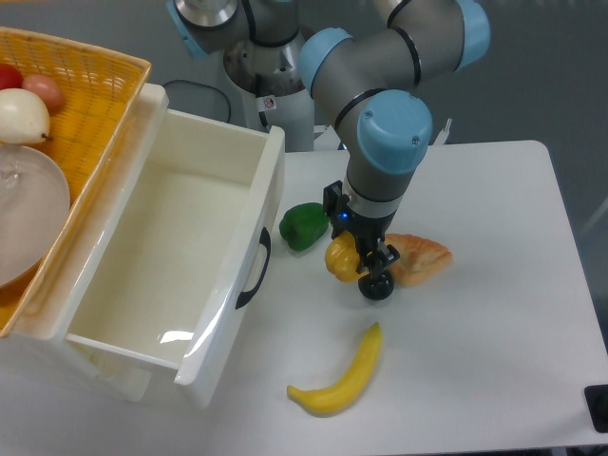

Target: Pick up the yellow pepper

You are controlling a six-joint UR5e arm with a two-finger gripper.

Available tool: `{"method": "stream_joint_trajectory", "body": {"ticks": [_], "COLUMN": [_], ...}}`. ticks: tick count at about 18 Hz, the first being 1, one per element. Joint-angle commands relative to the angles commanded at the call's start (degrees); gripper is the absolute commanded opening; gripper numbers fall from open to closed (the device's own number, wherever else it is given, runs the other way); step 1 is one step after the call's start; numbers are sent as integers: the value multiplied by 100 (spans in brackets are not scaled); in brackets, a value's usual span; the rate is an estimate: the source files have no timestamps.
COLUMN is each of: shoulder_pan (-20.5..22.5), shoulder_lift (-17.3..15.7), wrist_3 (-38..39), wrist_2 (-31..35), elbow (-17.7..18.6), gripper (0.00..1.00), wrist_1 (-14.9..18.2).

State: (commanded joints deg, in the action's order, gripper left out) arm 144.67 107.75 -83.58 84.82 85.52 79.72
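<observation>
Camera view from the fixed position shows me the gripper (362, 265) pointing straight down over the middle of the table (494, 323), and the yellow pepper (340, 258) sits between its fingers, on the left side of the tool as I look at it. I judge the fingers to be closed on the pepper, because the yellow body is pressed against the black finger (376, 284) and I see no gap there; the far finger is hidden behind the pepper. The pepper is already off the surface, though its lower edge looks very near the table. The pepper is blocky, without a clear long axis, so the grasp direction matters little. What matters for me is the neighbours: the green pepper (303, 225) lies just beside it toward the open drawer (180, 256), and an orange-coloured food piece (421, 257) lies just behind the finger on the other side. The banana (340, 376) is well apart, nearer to the camera. So I think a straight vertical lift was the safe way.
</observation>
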Motion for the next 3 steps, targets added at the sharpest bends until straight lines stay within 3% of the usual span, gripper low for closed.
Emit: {"method": "stream_joint_trajectory", "body": {"ticks": [3], "shoulder_pan": [0], "shoulder_lift": [0], "wrist_3": [0], "wrist_2": [-18], "elbow": [0], "gripper": [50], "wrist_1": [0]}}
